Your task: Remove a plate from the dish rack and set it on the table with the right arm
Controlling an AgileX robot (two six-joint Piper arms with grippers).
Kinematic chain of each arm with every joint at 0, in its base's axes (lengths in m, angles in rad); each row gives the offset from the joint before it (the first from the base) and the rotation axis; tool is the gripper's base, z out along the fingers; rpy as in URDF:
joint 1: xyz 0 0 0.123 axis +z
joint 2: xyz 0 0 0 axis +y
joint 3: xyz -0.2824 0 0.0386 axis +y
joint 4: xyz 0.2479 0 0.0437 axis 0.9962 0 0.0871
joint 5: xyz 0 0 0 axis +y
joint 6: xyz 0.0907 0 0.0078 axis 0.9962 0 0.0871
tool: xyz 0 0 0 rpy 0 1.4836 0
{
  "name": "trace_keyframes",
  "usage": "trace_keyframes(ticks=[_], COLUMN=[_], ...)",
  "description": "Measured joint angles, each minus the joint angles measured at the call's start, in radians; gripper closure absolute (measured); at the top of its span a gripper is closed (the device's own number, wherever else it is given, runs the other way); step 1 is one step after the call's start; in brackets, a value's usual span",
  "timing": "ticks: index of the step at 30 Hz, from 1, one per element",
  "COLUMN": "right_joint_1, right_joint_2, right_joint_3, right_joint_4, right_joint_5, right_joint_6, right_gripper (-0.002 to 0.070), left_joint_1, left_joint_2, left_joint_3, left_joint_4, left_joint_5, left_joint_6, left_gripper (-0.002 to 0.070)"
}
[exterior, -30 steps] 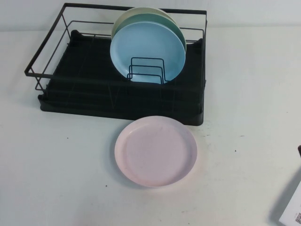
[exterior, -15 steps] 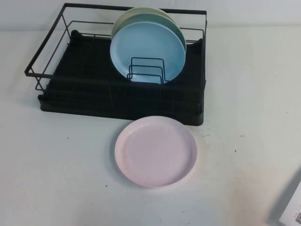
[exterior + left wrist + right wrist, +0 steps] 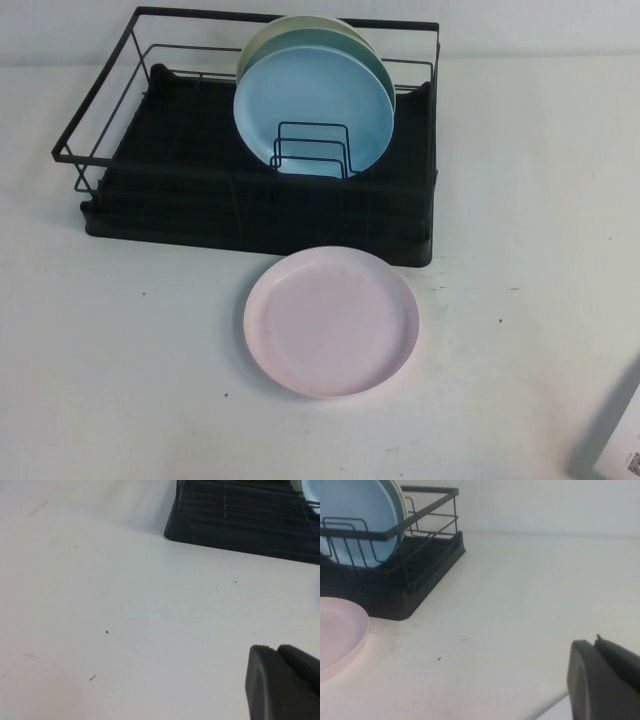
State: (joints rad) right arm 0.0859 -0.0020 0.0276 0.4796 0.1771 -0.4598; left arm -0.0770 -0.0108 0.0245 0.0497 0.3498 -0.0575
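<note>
The pale pink plate [image 3: 331, 321] lies flat on the white table [image 3: 120, 380], just in front of the black dish rack [image 3: 180, 215]. It also shows in the right wrist view [image 3: 337, 635], beside the rack's corner [image 3: 420, 595]. My right gripper [image 3: 596, 643] is shut and empty, low over the bare table to the right of the plate; it is out of the high view. My left gripper [image 3: 276, 650] is shut and empty over bare table, in front of the rack's left part.
A light blue plate [image 3: 315, 110], a green plate [image 3: 383, 62] and a cream plate [image 3: 290, 25] stand upright in the rack's wire dividers. A white object [image 3: 622, 445] sits at the table's front right corner.
A small dark part of the right arm at the right edge of the high view has left the view. The pink plate and the rack have not moved.
</note>
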Motion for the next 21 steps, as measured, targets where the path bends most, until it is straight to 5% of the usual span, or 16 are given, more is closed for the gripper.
trace_keyframes(ticks=[12, 21], right_joint_1=[-0.002, -0.002], right_joint_2=[-0.005, -0.005], right_joint_3=[0.002, 0.002], right_joint_4=[-0.016, -0.263], right_joint_5=[0.101, 0.182], right_joint_6=[0.002, 0.296], right_gripper=[0.0694, 0.0694], left_joint_1=[0.000, 0.000], left_joint_2=[0.000, 0.000], left_joint_3=[0.000, 0.000], left_joint_4=[0.000, 0.000], left_joint_5=[0.000, 0.000], left_joint_6=[0.000, 0.000], left_gripper=[0.0679, 0.0679])
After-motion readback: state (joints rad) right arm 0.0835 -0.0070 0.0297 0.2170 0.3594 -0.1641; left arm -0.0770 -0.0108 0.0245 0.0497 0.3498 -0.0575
